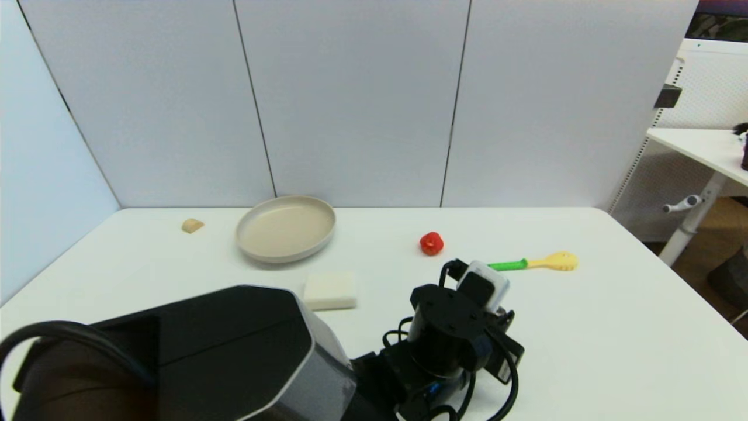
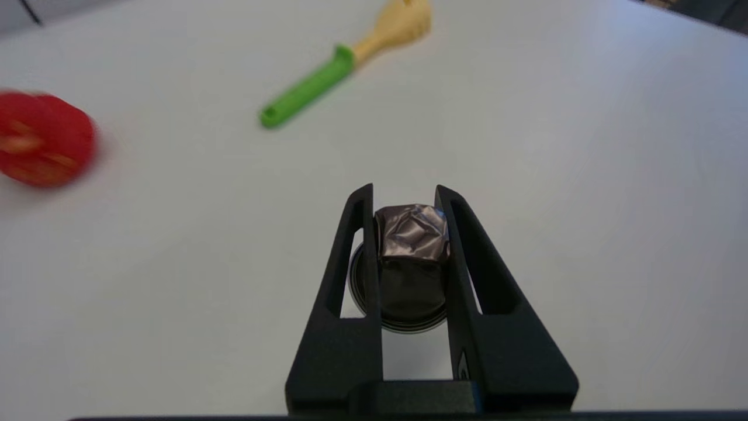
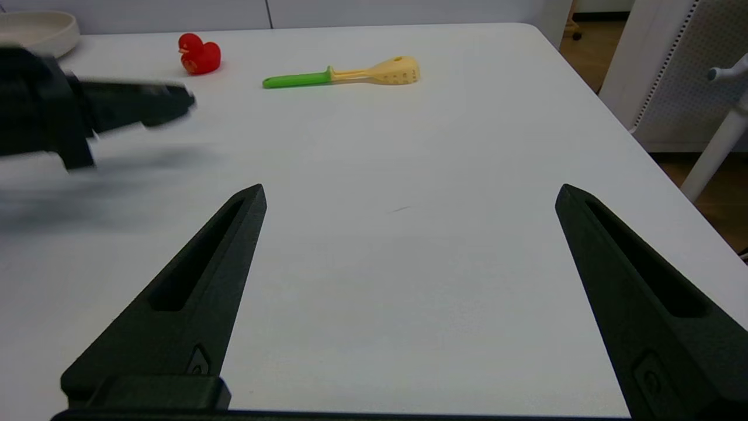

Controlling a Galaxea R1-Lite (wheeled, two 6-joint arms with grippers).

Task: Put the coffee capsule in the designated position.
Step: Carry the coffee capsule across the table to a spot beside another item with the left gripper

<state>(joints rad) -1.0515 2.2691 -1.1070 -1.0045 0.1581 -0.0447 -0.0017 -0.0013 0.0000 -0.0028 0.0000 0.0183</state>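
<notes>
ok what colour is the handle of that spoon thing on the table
Bright green, on the yellow slotted plastic spoon; clearest in the right wrist view.

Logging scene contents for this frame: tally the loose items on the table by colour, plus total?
Red: 1, rubber duck
Beige/tan: 2, plate, bread-like chunk
White: 1, block
Green and yellow: 1, spoon
Dark grey: 1, coffee capsule, held in the left gripper
Total: 6

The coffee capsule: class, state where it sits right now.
In the left wrist view, the coffee capsule is clamped in the left gripper, above the white table, near the red rubber duck and green-handled spoon.
</notes>
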